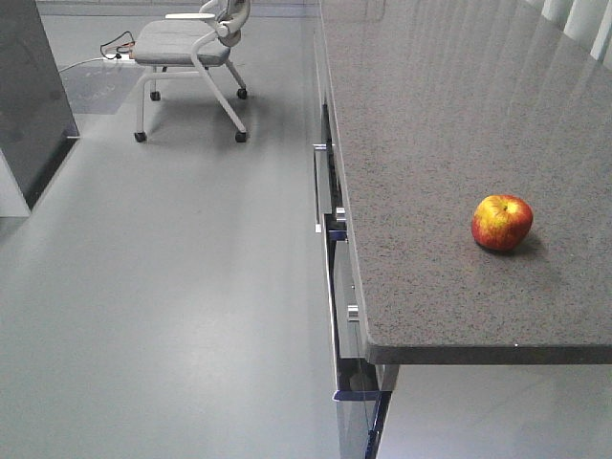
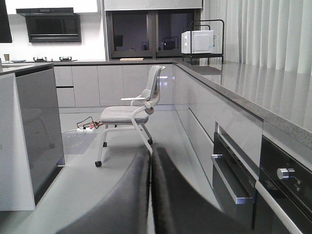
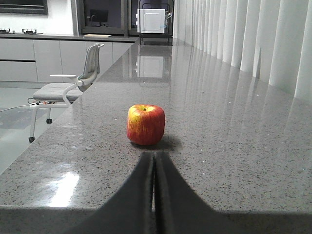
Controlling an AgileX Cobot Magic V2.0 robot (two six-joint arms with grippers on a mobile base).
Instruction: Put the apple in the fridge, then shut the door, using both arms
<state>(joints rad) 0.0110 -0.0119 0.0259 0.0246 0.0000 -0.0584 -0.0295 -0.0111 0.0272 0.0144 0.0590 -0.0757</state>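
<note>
One relation that counts: small glossy red-and-yellow apple [image 3: 146, 125] almost straight ahead of right black two-fingered gripper [image 3: 154, 161], a shade left of its centre line, near but apart, bare counter between.
Apple's place: upright on grey speckled stone countertop [image 1: 430, 143], stem dimple up, towards the counter's near end, set back from the edges, touching nothing else.
Long axis: none to speak of; roundish body, so one approach angle about as good as another.
Right fingers: pressed together, only a thin seam showing, nothing held.
Left gripper [image 2: 150, 158]: fingers likewise together and empty; below counter level beside the cabinet fronts, facing down the aisle toward white-framed wheeled office chair [image 2: 129, 114].
Nearer arm: right, by judgement; no apple in the left wrist view.
Next move, as judged: parting of right fingers first, then advance and closing around the apple's widest girth.
Risk: glossy skin, round form; likely to roll if nudged by closed tips.
Fridge and door: not identifiable with certainty in these views.
</note>
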